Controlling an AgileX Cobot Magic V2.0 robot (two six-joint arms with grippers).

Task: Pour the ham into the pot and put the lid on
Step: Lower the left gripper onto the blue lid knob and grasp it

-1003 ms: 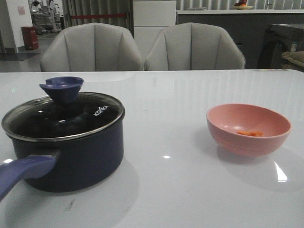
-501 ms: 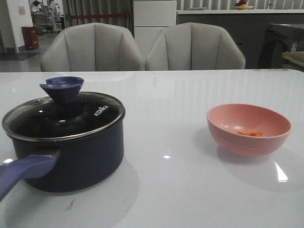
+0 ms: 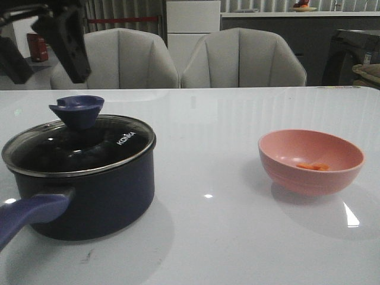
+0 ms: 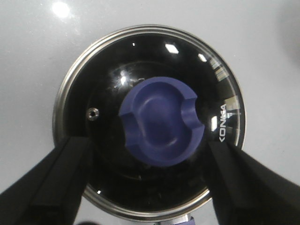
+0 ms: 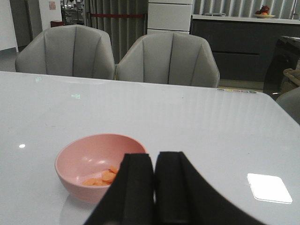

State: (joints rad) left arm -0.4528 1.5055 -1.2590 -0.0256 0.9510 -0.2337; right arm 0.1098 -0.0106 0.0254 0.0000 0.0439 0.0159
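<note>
The dark navy pot (image 3: 101, 196) stands at the left of the table, its purple-blue handle (image 3: 29, 217) pointing toward me. The glass lid (image 3: 119, 139) lies on it, closed, with its purple-blue knob (image 3: 77, 110) upright. My left gripper (image 3: 48, 78) hangs open above the knob and touches nothing; in the left wrist view its gripper (image 4: 147, 143) straddles the knob (image 4: 161, 122) from above the lid (image 4: 220, 89). The ham (image 3: 313, 167) lies in the pink bowl (image 3: 279, 157) at the right. My right gripper (image 5: 154, 157) is shut and empty, beside the bowl (image 5: 75, 161) and ham (image 5: 103, 177).
Two grey chairs (image 3: 119, 59) (image 3: 243, 59) stand behind the far edge of the white glossy table (image 3: 225, 237). A wide stretch of tabletop separates pot and bowl. A dark counter (image 3: 285, 35) runs along the back wall.
My left gripper has come into the front view at the top left, above the lid's knob. Pot, lid and bowl have not moved.
</note>
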